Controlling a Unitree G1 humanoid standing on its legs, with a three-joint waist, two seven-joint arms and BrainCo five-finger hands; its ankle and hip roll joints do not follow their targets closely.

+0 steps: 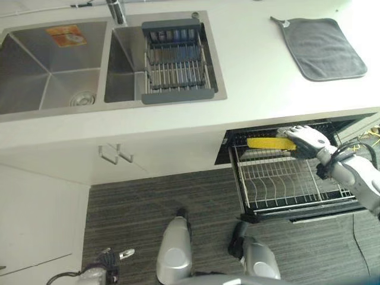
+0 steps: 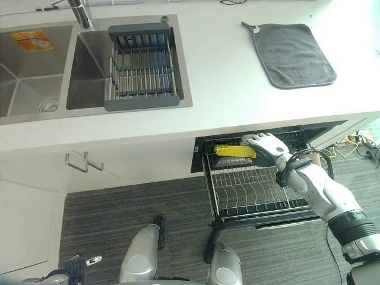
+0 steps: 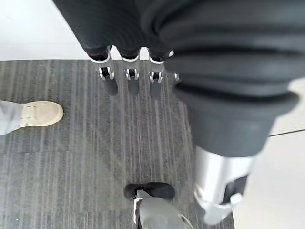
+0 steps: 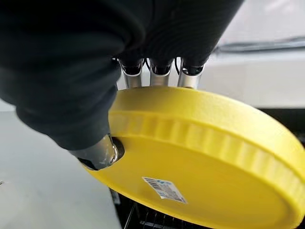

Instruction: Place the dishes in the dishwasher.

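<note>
While the yellow plate [image 4: 205, 157] is carried edge-first over the pulled-out dishwasher rack [image 2: 252, 193], it is pinched at its rim by the right hand [image 2: 265, 144]: the fingers [image 4: 157, 76] are laid over the upper face and the thumb [image 4: 97, 151] is pressed into the underside, as seen in the right wrist view. From the head views the plate is seen at the back of the rack, just under the counter edge [image 2: 178, 133] and close to the dishwasher opening, not yet set between the wires.

The plate is judged to be moulded plastic: light, stiff and unlikely to break if knocked, with a ribbed band around the edge and a small sticker [image 4: 163, 189] on its underside. Its smooth faces are likely to be slippery, so the rim, where the ribbing gives some purchase, is thought the best place to be gripped, with thumb and fingers opposed as they are now. A slot among the upright tines toward the front of the rack would be needed for it to stand on edge.

The left hand [image 3: 128, 78] hangs low over the dark floor [image 3: 71, 157], well away from the rack, its fingers relaxed and nothing held.
</note>
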